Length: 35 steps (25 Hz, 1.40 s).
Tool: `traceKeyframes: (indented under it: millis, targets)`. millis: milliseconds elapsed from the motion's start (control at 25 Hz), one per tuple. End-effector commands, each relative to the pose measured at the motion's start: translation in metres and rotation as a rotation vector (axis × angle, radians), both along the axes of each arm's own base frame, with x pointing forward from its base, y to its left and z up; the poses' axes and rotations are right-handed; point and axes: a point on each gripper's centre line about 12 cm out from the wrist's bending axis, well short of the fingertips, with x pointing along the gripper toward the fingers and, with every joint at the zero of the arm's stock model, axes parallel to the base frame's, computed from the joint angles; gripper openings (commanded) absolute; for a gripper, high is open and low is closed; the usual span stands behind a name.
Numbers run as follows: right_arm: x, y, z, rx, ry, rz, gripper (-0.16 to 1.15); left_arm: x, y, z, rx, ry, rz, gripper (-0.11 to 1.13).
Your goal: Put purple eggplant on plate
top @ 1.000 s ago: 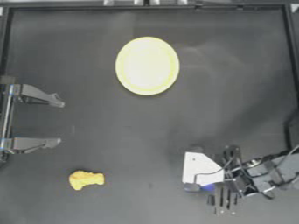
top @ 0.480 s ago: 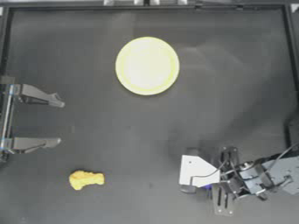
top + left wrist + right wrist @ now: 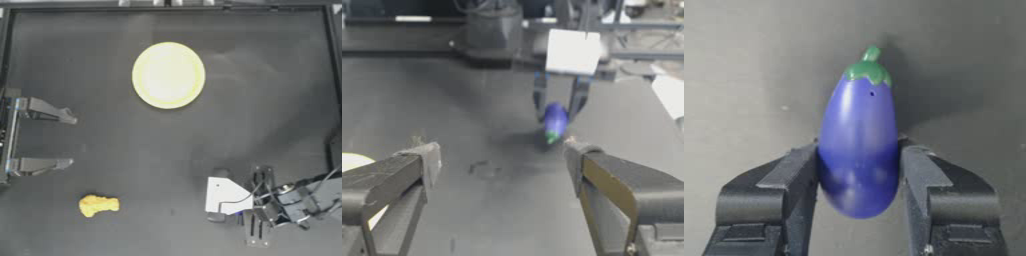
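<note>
The right tool (image 3: 859, 165) is gripping the purple eggplant (image 3: 859, 150), its two dark, matte jaws pressing against the smooth sides of the toy; the eggplant is showing as a glossy, blue-purple, egg-shaped body with a small green cap and stem tip pointing away from the wrist. In the left wrist view the same eggplant (image 3: 555, 122) is hanging stem-down between the right tool's (image 3: 557, 107) jaws, close above the dark surface (image 3: 475, 100), though whether it is touching is hard to tell. From above, only a small blue-purple bit of the eggplant is showing: the right tool (image 3: 224, 216) is sitting near the lower right of the surface (image 3: 167, 150), and a white, flat-faced block on the arm is covering the rest of it there. The plate (image 3: 168, 75) is lying well apart from it, near the top middle, one pale yellow, flat, round disc with a slightly brighter rim; only a cut-off sliver of it is peeking beside a jaw in the left wrist view. The left tool (image 3: 67, 141) is resting at the left edge with its jaws spread wide and holding nothing. One lumpy yellow item (image 3: 98, 204), irregular and matte, is lying at the lower left, near the left tool and well apart from the plate. The surface is looking dark, dull and faintly scuffed
</note>
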Motion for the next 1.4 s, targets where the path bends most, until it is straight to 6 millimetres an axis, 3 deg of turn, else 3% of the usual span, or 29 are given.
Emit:
traceKeyframes:
  millis: [40, 440, 680, 1000, 1400]
  targets:
    - [0.009, -0.011, 0.043, 0.009, -0.138, -0.002, 0.07, 0.005, 0.000, 0.008, 0.000, -0.014, 0.000, 1.03]
    - [0.024, -0.079, 0.096, -0.067, -0.286, -0.010, 0.06, 0.005, 0.000, 0.007, 0.000, -0.012, 0.000, 1.03]
    - [0.040, -0.127, 0.112, -0.113, -0.327, 0.014, 0.06, 0.005, 0.000, 0.006, 0.003, -0.009, 0.001, 1.03]
    - [0.056, -0.204, 0.106, -0.130, -0.360, 0.005, 0.06, 0.012, 0.001, -0.001, 0.004, 0.029, 0.001, 1.03]
    - [0.093, -0.284, 0.069, -0.088, -0.332, 0.012, 0.06, 0.015, 0.001, -0.001, 0.002, 0.034, 0.001, 1.03]
